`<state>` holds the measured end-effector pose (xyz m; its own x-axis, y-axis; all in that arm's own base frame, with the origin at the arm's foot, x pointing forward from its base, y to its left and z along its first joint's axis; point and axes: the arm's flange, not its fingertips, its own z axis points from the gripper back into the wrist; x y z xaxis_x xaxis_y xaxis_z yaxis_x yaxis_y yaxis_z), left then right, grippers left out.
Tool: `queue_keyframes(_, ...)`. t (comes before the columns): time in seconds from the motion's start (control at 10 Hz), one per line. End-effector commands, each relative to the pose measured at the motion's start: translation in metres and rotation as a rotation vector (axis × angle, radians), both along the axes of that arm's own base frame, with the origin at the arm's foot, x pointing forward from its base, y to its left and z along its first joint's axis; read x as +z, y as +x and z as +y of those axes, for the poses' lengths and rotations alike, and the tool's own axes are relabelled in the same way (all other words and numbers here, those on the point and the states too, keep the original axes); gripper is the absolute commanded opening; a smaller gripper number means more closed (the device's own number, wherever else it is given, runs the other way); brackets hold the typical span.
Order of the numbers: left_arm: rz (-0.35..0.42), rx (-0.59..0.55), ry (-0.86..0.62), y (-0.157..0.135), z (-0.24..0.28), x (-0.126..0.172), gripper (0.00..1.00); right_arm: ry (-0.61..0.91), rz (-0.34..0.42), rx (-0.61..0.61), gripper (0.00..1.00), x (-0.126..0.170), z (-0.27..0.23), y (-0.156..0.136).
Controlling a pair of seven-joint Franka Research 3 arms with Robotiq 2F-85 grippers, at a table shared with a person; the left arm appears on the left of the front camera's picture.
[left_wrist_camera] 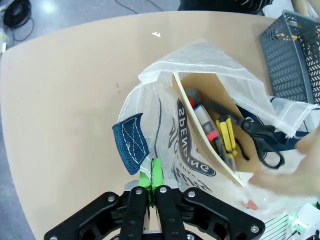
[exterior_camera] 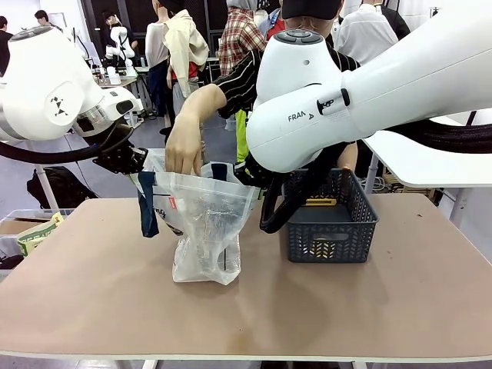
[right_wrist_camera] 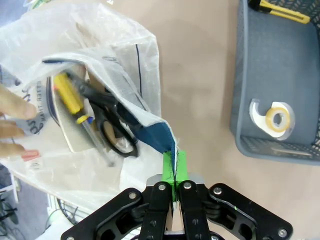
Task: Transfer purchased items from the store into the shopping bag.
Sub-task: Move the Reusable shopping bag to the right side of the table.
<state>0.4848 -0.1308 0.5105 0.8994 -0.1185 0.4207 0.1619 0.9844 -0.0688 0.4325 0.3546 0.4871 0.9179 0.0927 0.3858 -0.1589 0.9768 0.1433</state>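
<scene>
Two arms flank the bag (exterior_camera: pixel 204 231) in the front view. It stands on the tabletop (exterior_camera: pixel 92 292) just left of the basket (exterior_camera: pixel 332 227), with a person's hand (exterior_camera: pixel 183 150) in its mouth. Left wrist view: the left gripper (left_wrist_camera: pixel 152 175) pinches the bag's rim beside a navy strap (left_wrist_camera: pixel 131 142), and scissors (left_wrist_camera: pixel 262 135) and yellow items (left_wrist_camera: pixel 227 135) lie inside. Right wrist view: the right gripper (right_wrist_camera: pixel 174 167) pinches the other strap (right_wrist_camera: pixel 157 140), and a cutter (right_wrist_camera: pixel 280 11) and tape roll (right_wrist_camera: pixel 274 117) lie in the basket.

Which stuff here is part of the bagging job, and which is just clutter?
In the job: shopping bag, left gripper, right gripper, person's hand, basket, yellow cutter, tape roll, scissors.
Lying about: black backpack, side box.
</scene>
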Motion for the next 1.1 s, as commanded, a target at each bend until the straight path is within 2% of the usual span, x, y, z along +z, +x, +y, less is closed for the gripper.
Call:
queue_keyframes(0.0,-0.007,0.008,-0.004,0.0,0.0033,0.0003,0.0,-0.001,-0.001,-0.002,0.0,-0.0013,-0.0013,-0.0004)
queue_keyframes(1.0,-0.007,0.008,-0.004,0.0,0.0033,0.0003,0.0,-0.001,-0.001,-0.002,0.0,-0.0013,-0.0013,-0.0004)
